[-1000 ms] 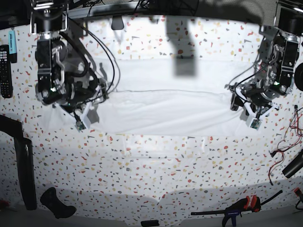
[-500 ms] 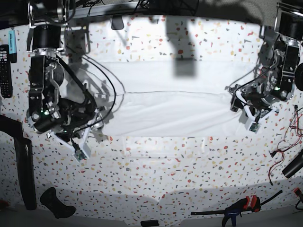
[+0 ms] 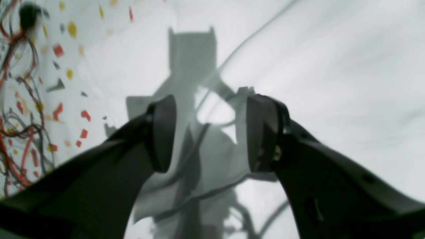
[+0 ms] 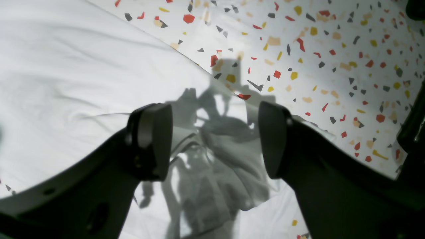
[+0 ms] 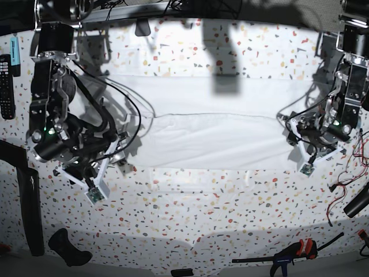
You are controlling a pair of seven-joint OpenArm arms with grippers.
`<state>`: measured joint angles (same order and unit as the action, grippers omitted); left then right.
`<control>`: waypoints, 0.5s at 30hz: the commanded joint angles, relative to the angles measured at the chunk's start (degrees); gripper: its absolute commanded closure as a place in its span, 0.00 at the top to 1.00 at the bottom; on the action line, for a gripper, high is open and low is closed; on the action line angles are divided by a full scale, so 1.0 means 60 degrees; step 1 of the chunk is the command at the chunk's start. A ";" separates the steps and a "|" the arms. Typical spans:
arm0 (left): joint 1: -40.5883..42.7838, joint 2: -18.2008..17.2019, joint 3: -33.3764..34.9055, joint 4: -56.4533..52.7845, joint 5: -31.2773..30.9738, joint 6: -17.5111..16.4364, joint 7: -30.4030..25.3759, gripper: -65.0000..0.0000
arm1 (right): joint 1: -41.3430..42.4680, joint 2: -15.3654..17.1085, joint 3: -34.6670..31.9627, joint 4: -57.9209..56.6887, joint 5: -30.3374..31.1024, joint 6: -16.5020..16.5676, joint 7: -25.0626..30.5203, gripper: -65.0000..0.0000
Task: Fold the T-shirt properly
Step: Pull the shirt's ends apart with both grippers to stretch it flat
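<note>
Both grippers, left (image 3: 206, 132) part open and right (image 4: 215, 142) spread wide, holding nothing. Risk: T-shirt (image 5: 213, 130) end flaps lie loose and bunched, next fold goes crooked.

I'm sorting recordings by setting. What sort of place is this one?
Probably a robotics lab bench, not a home: a terrazzo-patterned table carries loose red wires, a bar clamp and a remote control around the T-shirt.

Terrazzo-speckled tabletop (image 5: 190, 202), harsh overhead light, dark, possibly shadowed, far edge
</note>
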<state>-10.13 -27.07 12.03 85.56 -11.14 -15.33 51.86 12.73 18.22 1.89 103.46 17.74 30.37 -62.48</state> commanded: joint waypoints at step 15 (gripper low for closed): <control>-0.0455 -0.2473 -0.0066 0.0510 -0.0539 0.1628 0.0022 0.51 | -0.0838 0.0087 0.2736 0.0131 0.0670 0.0852 -0.0004 0.61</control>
<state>-11.57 -40.82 12.08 87.74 -14.70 -5.96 52.93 6.68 18.06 18.20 103.44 21.43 35.27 -63.42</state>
